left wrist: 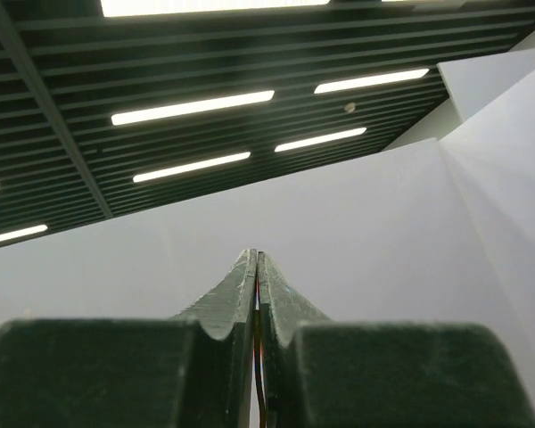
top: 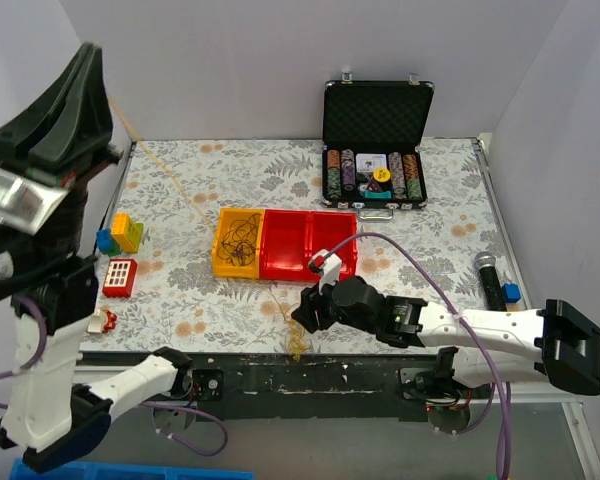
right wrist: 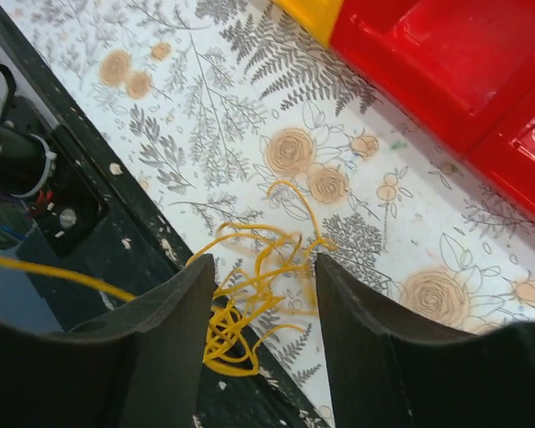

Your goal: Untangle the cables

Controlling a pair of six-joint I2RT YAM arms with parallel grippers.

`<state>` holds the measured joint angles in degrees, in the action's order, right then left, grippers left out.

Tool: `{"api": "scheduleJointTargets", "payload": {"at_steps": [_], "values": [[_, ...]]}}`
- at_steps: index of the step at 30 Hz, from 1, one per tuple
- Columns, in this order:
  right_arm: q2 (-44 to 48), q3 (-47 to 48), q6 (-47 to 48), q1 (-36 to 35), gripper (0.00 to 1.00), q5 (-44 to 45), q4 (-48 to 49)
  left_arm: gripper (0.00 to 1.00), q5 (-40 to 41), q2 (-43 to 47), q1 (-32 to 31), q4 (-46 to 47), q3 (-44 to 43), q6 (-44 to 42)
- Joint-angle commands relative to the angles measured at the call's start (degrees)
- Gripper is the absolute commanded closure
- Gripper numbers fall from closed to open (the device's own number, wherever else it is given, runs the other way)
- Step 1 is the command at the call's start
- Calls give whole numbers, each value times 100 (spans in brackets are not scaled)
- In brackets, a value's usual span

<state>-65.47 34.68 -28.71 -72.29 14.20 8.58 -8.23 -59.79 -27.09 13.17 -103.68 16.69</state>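
Note:
A yellow cable tangle (right wrist: 250, 303) lies half over the table's near edge; it shows small in the top view (top: 298, 345). My right gripper (right wrist: 263, 267) is open, its jaws standing either side of the tangle just above it; it also shows in the top view (top: 306, 312). My left gripper (left wrist: 256, 257) is raised high at the far left (top: 88, 58), pointing up at the ceiling and shut on a thin yellow cable strand (left wrist: 258, 357). The taut yellow strand (top: 165, 170) slants from it down to the table. Dark cables (top: 239, 240) lie in the yellow bin (top: 220, 262).
Two red bins (top: 308, 243) adjoin the yellow one. An open case of poker chips (top: 374, 175) stands at the back. Toy bricks (top: 121, 234) and a red block (top: 120, 276) sit at the left, and a microphone (top: 490, 275) lies at the right.

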Motion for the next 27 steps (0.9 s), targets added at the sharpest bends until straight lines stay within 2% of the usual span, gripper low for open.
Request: {"api": "scheduleJointTargets", "payload": {"at_steps": [1, 4, 7, 11, 15, 18, 23, 25, 27], "values": [[236, 311, 102, -39, 35, 189, -331, 99, -741, 705, 37, -296, 505, 554], [342, 601, 216, -39, 27, 145, -295, 100, -768, 819, 37, -446, 726, 608], [421, 725, 269, -39, 23, 92, -296, 100, -750, 881, 37, -499, 832, 529], [597, 585, 313, -39, 22, 154, -269, 100, -856, 1030, 37, -614, 1051, 301], [483, 339, 296, -39, 24, -65, -383, 100, -970, 1355, 37, -876, 1621, 54], [334, 75, 138, -39, 25, -364, -410, 100, -1294, 1610, 37, -1621, 2358, -349], [202, -400, -21, -144, 23, -882, 134, 100, -1814, 1997, 37, -3038, 3659, -1280], [1, -427, -30, -267, 21, -971, 310, 100, -1412, 2181, 46, -2935, 4221, -1484], [-271, -304, 84, -425, 19, -1059, 468, 100, -562, 2278, 37, -2148, 4732, -1545]]}}
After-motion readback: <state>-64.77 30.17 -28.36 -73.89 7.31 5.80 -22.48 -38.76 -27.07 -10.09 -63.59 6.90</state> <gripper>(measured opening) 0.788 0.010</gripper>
